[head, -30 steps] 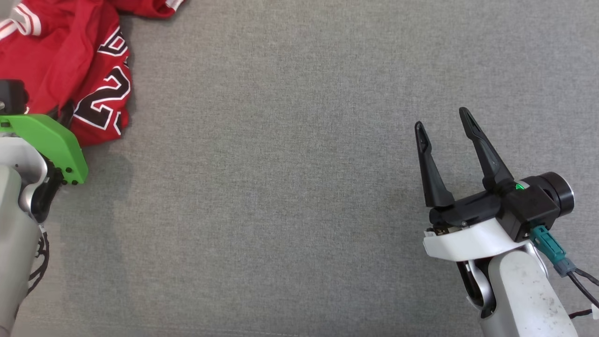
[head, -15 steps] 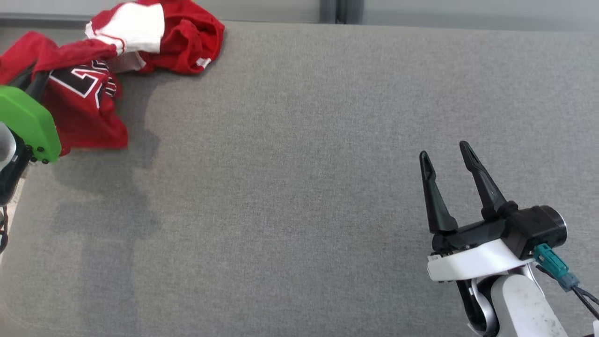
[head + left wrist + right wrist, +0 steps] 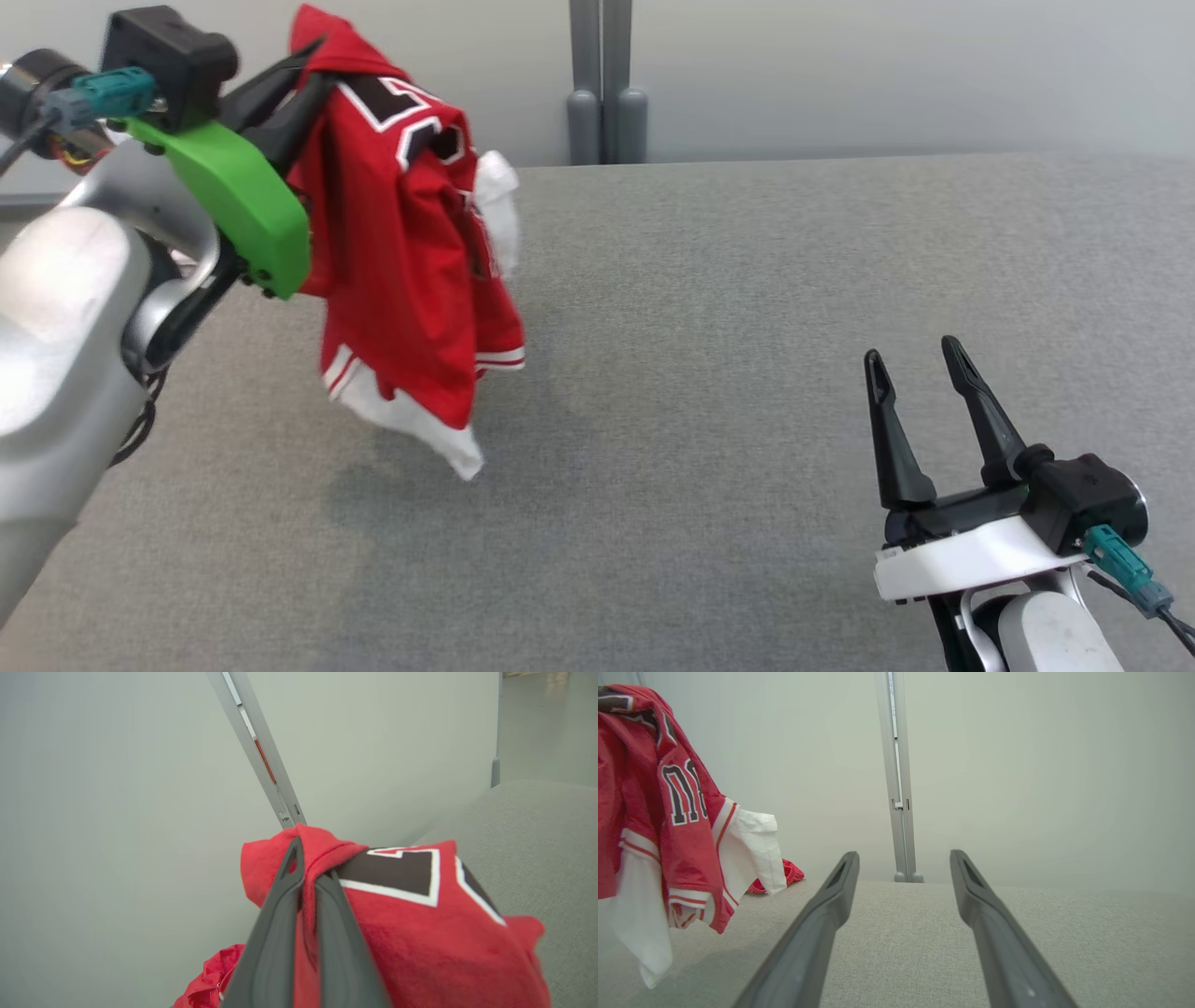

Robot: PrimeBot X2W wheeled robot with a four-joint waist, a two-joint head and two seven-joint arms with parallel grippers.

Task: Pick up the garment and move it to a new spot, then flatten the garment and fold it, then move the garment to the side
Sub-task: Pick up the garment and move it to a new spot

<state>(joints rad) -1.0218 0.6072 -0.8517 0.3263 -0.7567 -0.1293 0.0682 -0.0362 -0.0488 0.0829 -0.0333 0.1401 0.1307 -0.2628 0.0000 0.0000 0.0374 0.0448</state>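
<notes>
The garment [image 3: 401, 252] is a red jersey with black-and-white numbers and white sleeves. It hangs in the air over the left part of the grey table [image 3: 709, 308], its lowest white corner close to the surface. My left gripper [image 3: 313, 58] is raised at the upper left and shut on a fold at the garment's top. The left wrist view shows that gripper [image 3: 314, 861] pinching red cloth of the garment [image 3: 411, 924]. My right gripper [image 3: 913, 350] stands open and empty at the lower right, well away from the garment. From the right gripper [image 3: 904, 855], the garment [image 3: 668, 812] hangs at the left.
A pale wall with a grey post [image 3: 599, 93] runs behind the table's far edge. A small bit of red cloth [image 3: 784, 877] lies on the table behind the hanging garment; I cannot tell whether it belongs to it. Grey surface stretches between the grippers.
The head camera has tilted up. My left gripper has lifted the garment off the table at the left, and it now hangs free. The right gripper stays open.
</notes>
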